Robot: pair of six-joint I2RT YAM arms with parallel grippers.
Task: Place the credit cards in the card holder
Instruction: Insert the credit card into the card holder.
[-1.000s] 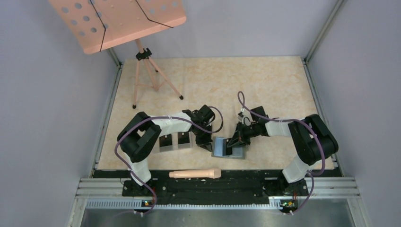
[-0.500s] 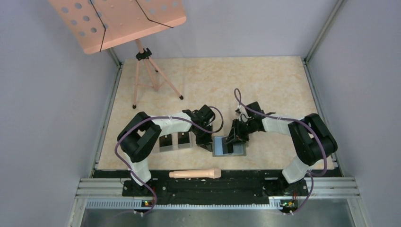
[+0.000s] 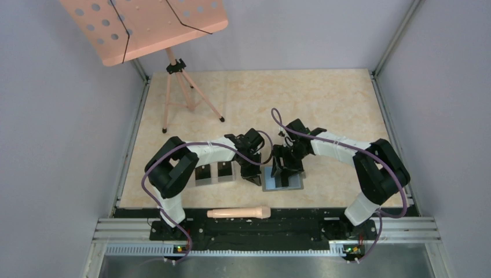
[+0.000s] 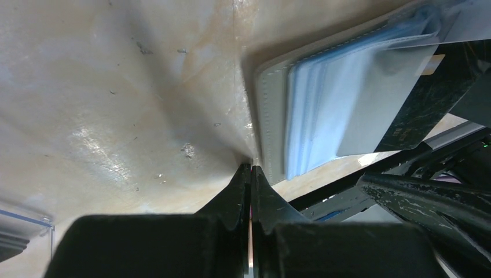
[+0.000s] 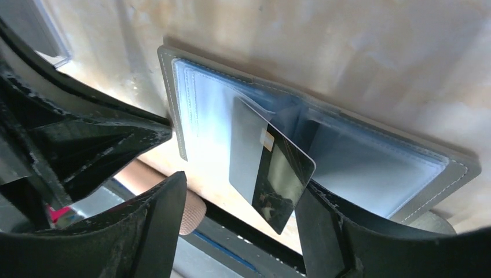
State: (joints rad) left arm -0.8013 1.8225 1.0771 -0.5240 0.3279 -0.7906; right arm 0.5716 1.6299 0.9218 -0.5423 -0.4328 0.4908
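Observation:
The gray card holder point(image 3: 291, 184) lies open near the table's front edge, bluish slots up point(image 5: 202, 110). One black credit card point(image 5: 284, 174) stands tilted, half inside a middle slot point(image 4: 422, 98). My right gripper point(image 5: 243, 191) hangs over it, open, one finger on each side of the card; the right finger point(image 5: 324, 226) is close to the card's edge. My left gripper point(image 4: 251, 168) is shut with nothing between its tips, which rest on the table against the holder's left edge point(image 4: 269, 133). From above, the two grippers point(image 3: 253, 174) point(image 3: 284, 167) meet at the holder.
Two clear plastic boxes point(image 3: 204, 174) point(image 3: 226, 172) with dark contents stand left of the left gripper. A pale wooden handle point(image 3: 238, 213) lies on the black rail in front. A pink music stand point(image 3: 145, 26) on a tripod point(image 3: 185, 98) is at the back left.
My right gripper has opened, let go of the card in the slot, and moved left and back over the holder. The left gripper has stayed shut in place.

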